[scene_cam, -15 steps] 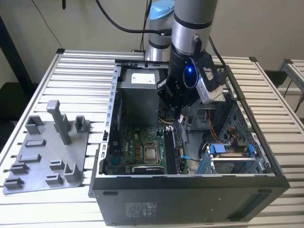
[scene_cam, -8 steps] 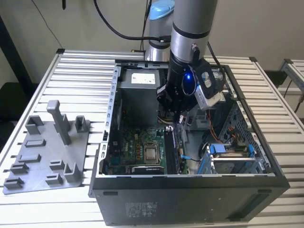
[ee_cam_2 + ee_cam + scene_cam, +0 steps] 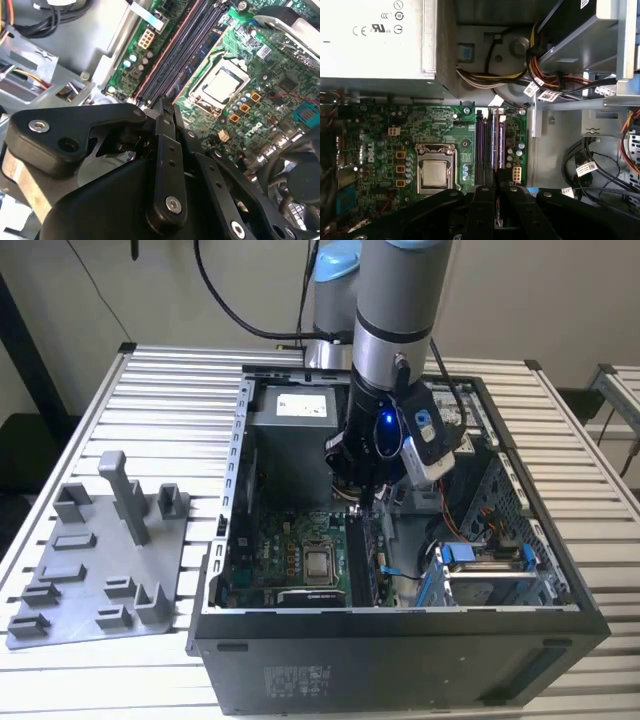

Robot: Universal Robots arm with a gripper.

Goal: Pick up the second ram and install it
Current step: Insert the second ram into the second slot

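The gripper (image 3: pixel 365 502) is seen low inside the open case (image 3: pixel 400 660), over the near end of the slots (image 3: pixel 480 150) on the motherboard (image 3: pixel 380 145), beside the CPU socket (image 3: pixel 434 172). In both wrist views the jaws are drawn almost together, with a slim gap left between the fingers (image 3: pixel 161 125). A thin dark edge is seen pinched at the tips and is taken to be the ram (image 3: pixel 491 176), held edge-on and in line with the slots. It is not yet seated, as far as can be judged; contact with a slot cannot be made out. One slot appears to be filled already by a seated stick (image 3: pixel 494 137), with bare slots just beside it. The grey plate (image 3: pixel 90 580) lies on the slatted table (image 3: pixel 560 410), well apart, at the exterior view's left. Handling note: the ram is judged light, stiff along its length, but thin and fragile under twist. It is best gripped across its flat faces near the middle of the long edge, with the contact edge left free. Tilt in the grip is judged the main risk, since the stick must be entered square into its slot.
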